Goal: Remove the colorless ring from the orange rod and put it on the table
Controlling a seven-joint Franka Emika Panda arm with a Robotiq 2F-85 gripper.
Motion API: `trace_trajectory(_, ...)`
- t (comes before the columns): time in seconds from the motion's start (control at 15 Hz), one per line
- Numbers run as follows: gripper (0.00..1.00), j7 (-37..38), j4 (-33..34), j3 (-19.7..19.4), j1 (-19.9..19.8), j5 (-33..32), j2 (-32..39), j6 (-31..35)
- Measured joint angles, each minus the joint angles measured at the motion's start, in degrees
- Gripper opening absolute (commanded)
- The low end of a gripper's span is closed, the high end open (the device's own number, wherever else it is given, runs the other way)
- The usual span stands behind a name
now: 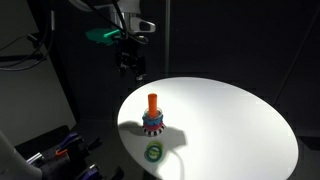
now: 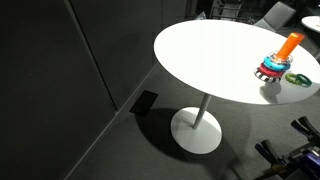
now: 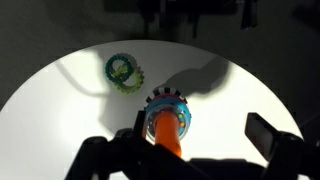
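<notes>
Clearness makes the colorless ring faint but still visible. I judge it sits on the rod (image 1: 152,102), above the blue and red rings (image 1: 152,124). It is probably light, stiff and slippery, so pinch its rim from two sides and lift straight up. The rod stands near the table (image 1: 230,120) edge, and the green ring (image 1: 153,152) lies nearer that edge. The gripper (image 1: 130,66) hangs high by the edge, spread wide and holding nothing. The middle of the table offers room.

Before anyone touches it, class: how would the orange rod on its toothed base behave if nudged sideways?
The orange rod stands upright on a wider round base, so a low nudge would probably slide it across the smooth white table. A push near its top might tip it. It looks like rigid plastic, likely light.
</notes>
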Motion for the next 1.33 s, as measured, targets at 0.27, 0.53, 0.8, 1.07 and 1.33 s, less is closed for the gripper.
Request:
trace_trajectory(0.27,1.00,0.57,-2.16,-0.54,-0.86,-0.20,0.11,2.92)
trace_trajectory(0.53,1.00,0.57,-2.18,-0.58,-0.85,-0.20,0.13,2.92)
trace_trajectory(0.8,1.00,0.71,-2.29,-0.58,-0.85,-0.20,0.22,3.52)
trace_trajectory(1.07,1.00,2.45,-4.43,-0.58,-0.84,-0.19,1.35,9.69)
trace_trajectory(1.33,1.00,4.68,-7.42,-0.28,-0.76,-0.15,3.12,16.38)
